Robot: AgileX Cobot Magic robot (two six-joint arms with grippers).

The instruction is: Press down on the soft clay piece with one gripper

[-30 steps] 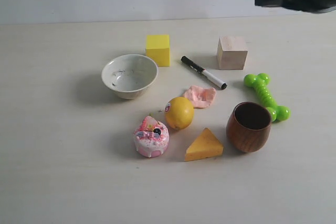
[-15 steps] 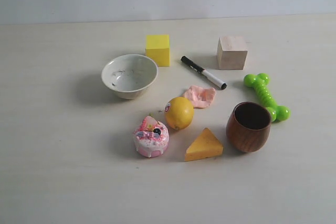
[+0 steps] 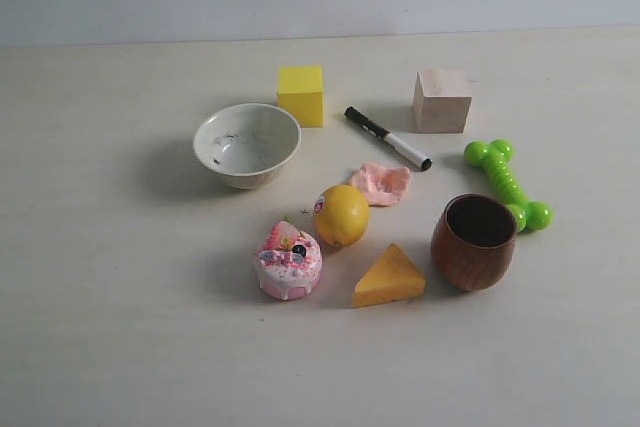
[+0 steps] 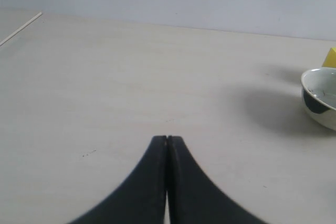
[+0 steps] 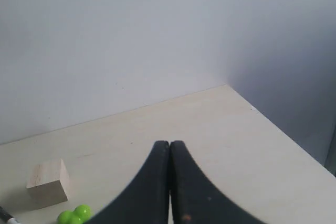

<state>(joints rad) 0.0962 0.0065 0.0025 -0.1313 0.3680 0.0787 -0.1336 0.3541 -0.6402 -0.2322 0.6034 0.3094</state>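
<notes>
The soft clay piece [image 3: 382,183], a thin pale salmon-pink lump, lies flat on the table between the lemon [image 3: 342,214] and the black-and-white marker [image 3: 388,138]. No arm shows in the exterior view. In the left wrist view my left gripper [image 4: 167,139] is shut, empty, over bare table with the white bowl [image 4: 320,97] off to one side. In the right wrist view my right gripper [image 5: 169,144] is shut and empty, near the table's far corner, with the wooden cube [image 5: 48,182] and green toy [image 5: 74,215] in sight. Neither gripper is near the clay.
Around the clay stand a white bowl [image 3: 246,144], yellow cube [image 3: 301,94], wooden cube [image 3: 442,100], green bone toy [image 3: 508,184], brown wooden cup [image 3: 474,241], orange wedge [image 3: 388,278] and pink frosted cake [image 3: 288,261]. A table edge [image 5: 273,124] runs near the right gripper.
The black arm seen at the top right of the exterior view one second ago has left that view. The objects on the table have not moved.
</notes>
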